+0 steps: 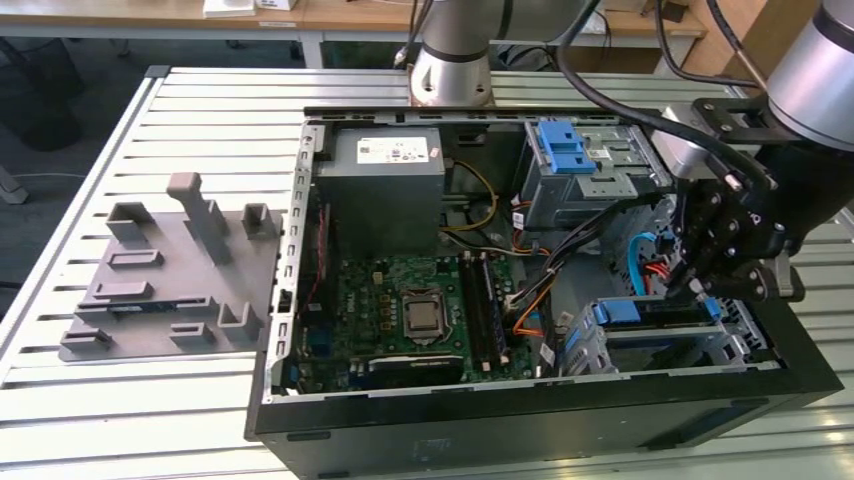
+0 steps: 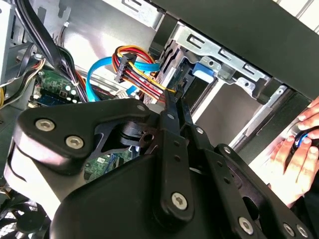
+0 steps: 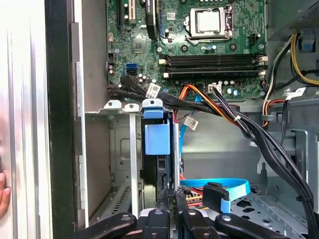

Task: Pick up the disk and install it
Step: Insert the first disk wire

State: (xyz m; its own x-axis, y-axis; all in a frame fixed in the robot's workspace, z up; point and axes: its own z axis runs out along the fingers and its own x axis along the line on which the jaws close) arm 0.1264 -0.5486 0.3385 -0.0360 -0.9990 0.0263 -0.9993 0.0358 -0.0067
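In the exterior view our gripper (image 1: pixel 721 270) hangs just above the drive cage (image 1: pixel 667 340) at the case's (image 1: pixel 534 420) front corner, the disk (image 1: pixel 654 312) seated in it on edge.

In the second wrist view loose cables (image 2: pixel 134 64) lie just beside the cage; we judge they could snag. A person's hand (image 2: pixel 299 154) rests outside the case.

In the first wrist view the fingers (image 3: pixel 164 219) look nearly closed at the disk's edge; whether they grip it we cannot tell.
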